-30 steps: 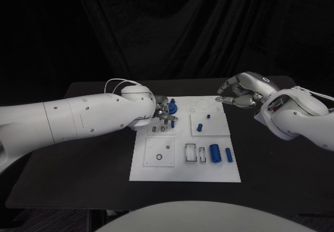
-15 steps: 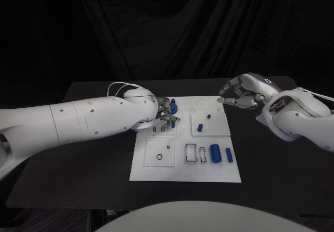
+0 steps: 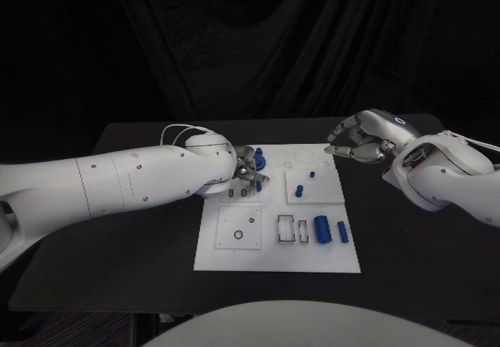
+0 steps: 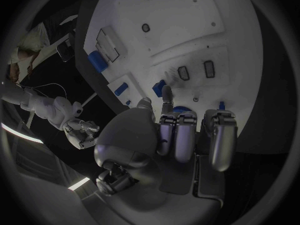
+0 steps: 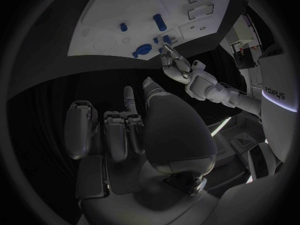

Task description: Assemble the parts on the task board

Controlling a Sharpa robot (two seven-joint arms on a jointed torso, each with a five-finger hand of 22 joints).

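Where fingers meet board, contact stays unclear.

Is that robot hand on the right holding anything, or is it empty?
Empty. The right robot hand hovers beyond the white task board's far corner, its fingers curled around nothing.

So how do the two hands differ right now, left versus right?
The left hand is over the task board, fingers down among the blue parts at its far end; the right hand hangs beyond the board's far right corner, over black table. The left touches parts; the right holds nothing, fingers loosely curled. Both are silver.
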